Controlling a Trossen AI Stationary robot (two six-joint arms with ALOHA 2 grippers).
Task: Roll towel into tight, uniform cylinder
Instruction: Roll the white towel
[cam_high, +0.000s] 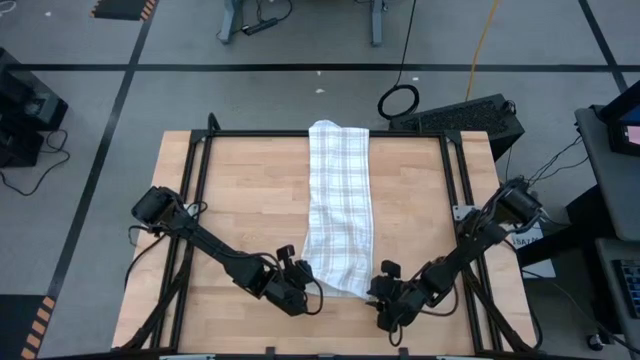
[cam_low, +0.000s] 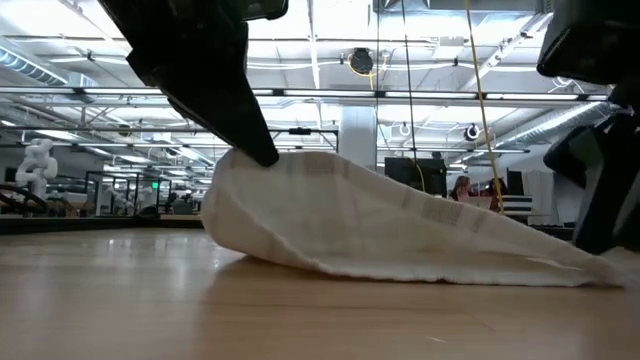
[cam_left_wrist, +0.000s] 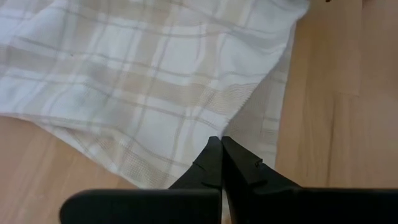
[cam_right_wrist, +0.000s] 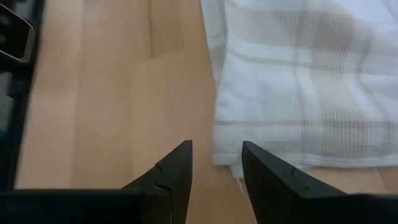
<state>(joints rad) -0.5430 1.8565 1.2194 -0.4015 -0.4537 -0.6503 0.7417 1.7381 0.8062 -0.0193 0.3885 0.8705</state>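
Observation:
The white checked towel (cam_high: 338, 205) lies as a long strip from the table's far edge toward the near edge. My left gripper (cam_high: 303, 287) is at its near left corner and shut on it. That corner is raised in the low view (cam_low: 240, 170). My right gripper (cam_high: 386, 292) is open just off the near right corner (cam_right_wrist: 229, 163), which lies flat on the table in front of the gap between the fingers. It touches nothing that I can see. My left gripper pinches the towel's near left corner (cam_left_wrist: 214, 127) between its two fingers (cam_low: 262, 148), which slant down from the near left. The corner is lifted off the table. The cloth slopes slack from it down to the table on the right (cam_low: 520, 255).
Bare wooden tabletop (cam_high: 240, 190) lies on both sides of the towel. A black frame (cam_high: 200, 150) runs along the table's edges. A black box (cam_high: 460, 115) sits beyond the far right corner.

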